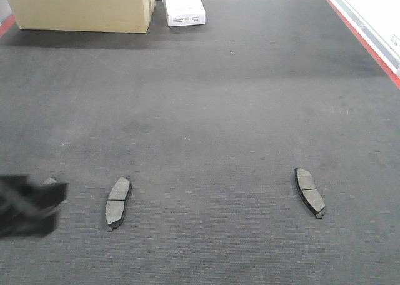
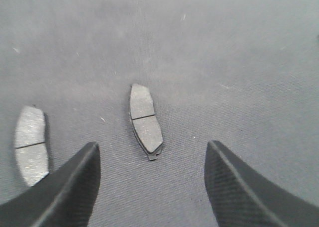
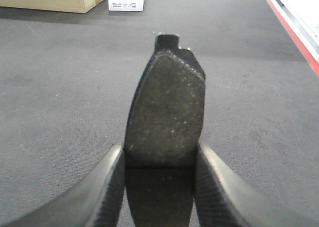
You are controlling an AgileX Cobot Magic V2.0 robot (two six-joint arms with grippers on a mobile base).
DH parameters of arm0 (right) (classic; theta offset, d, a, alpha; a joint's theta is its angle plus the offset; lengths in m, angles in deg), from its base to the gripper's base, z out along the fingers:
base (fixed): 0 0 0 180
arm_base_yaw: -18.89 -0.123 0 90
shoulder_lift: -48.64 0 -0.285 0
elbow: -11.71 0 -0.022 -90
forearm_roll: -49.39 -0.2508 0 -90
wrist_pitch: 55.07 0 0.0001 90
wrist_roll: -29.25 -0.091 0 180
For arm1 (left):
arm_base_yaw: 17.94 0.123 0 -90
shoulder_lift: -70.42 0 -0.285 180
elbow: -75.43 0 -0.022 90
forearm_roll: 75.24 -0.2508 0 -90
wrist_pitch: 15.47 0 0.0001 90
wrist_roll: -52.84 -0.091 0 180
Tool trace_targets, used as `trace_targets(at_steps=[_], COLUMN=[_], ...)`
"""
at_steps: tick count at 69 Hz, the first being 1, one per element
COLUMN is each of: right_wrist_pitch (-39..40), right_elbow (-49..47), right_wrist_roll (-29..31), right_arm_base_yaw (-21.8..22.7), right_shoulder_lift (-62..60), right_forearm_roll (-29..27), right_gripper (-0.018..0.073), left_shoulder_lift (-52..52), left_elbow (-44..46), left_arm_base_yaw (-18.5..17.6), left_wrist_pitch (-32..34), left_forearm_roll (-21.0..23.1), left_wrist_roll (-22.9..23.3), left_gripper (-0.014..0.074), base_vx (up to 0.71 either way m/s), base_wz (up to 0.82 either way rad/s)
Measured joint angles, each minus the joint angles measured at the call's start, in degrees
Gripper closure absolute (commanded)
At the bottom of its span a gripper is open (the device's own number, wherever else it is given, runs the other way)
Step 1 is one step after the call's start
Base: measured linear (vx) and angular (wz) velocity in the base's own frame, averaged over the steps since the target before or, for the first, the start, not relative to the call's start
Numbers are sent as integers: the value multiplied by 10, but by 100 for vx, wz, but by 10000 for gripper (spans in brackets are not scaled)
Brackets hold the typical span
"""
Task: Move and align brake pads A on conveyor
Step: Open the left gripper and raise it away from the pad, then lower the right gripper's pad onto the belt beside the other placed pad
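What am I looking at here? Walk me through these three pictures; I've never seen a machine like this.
This is a two-armed robot, and each arm ends in two dark fingers. One camera looks ahead over the conveyor, a wide dark grey belt. Three brake pads lie on it, two to the left and one to the right. A cardboard box and a white box sit at the far end. The dark blur at the left edge is probably part of an arm. The second camera rides on the left gripper: its fingers stand open above the belt, holding nothing. The third rides on the right gripper, which clamps a fourth brake pad.
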Motion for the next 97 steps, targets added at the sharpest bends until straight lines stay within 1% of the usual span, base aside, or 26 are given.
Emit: trace_targets(at_steps=[11,21,33,41,48,65,80,88,97], right_wrist_pitch=[0,0,0,0,0,9,14,4,-36], right_elbow=[0,0,0,0,0,0,-1,-26,-74], right_wrist_roll=[0,0,0,0,0,-2,-5,-5,-5], right_arm_base_yaw=[0,0,0,0,0,0,0,0,0], right_shoulder_lift=[0,0,0,0,0,0,6,60,156], right_forearm_roll=[0,0,0,0,0,-5,-28,-31,-32], right_gripper=[561,561,561,561,561,561,561,557,552], left_shoulder_lift=[-112,-203,-300,-343,-359,-360,-360,-360,-360], left_elbow=[-52,-97,-105,-105,-111,-111,-111,-111,-111], left_arm_base_yaw=[0,0,0,0,0,0,0,0,0], left_wrist_pitch=[5,11,14,14,12,3,3,3,2], left_forearm_roll=[-1,3,12,12,12,12,12,12,12], left_wrist_roll=[-21,-50,-60,-65,-66,-66,-66,-66,-66], left_gripper=[145,145,145,145,145,145,145,145,145], base_vx=[0,0,0,0,0,0,0,0,0], base_wz=[0,0,0,0,0,0,0,0,0])
